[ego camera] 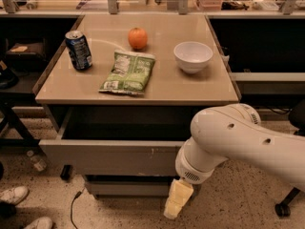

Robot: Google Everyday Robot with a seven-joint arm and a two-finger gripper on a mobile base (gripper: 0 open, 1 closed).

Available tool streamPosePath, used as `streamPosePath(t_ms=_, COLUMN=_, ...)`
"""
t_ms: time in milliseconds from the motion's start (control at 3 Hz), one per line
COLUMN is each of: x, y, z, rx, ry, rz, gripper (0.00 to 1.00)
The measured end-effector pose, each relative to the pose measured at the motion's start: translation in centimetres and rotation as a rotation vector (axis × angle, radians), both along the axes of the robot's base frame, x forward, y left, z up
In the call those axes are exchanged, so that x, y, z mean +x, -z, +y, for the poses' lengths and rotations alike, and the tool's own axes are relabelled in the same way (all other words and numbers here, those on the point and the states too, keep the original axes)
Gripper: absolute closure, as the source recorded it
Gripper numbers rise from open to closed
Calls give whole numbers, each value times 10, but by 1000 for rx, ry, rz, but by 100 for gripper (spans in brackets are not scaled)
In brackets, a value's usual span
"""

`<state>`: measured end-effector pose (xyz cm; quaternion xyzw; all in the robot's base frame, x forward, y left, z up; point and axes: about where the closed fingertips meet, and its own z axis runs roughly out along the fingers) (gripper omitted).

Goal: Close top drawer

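The top drawer [109, 157] of the cabinet under the tan table stands partly open. Its grey flat front has small white scratches right of centre, and its inside is dark. My gripper [177, 200] hangs from the white arm [238, 142] just below the drawer front's lower edge, right of centre, in front of a lower drawer front [128, 187]. It holds nothing that I can see.
On the table top [200, 87] are a blue soda can [78, 50], a green chip bag [128, 72], an orange [137, 37] and a white bowl [193, 56]. Shoes [14, 194] and a cable [74, 209] lie on the floor at left. A chair caster [282, 209] is at right.
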<state>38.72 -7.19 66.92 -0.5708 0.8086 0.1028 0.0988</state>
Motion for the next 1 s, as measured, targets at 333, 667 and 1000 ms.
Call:
streamPosePath(t_ms=333, x=0, y=0, z=0, rx=0, ry=0, rz=0, gripper=18)
streamPosePath(t_ms=667, x=0, y=0, z=0, rx=0, ry=0, rz=0, gripper=41)
streamPosePath(t_ms=1000, x=0, y=0, z=0, rx=0, ry=0, rz=0, gripper=65)
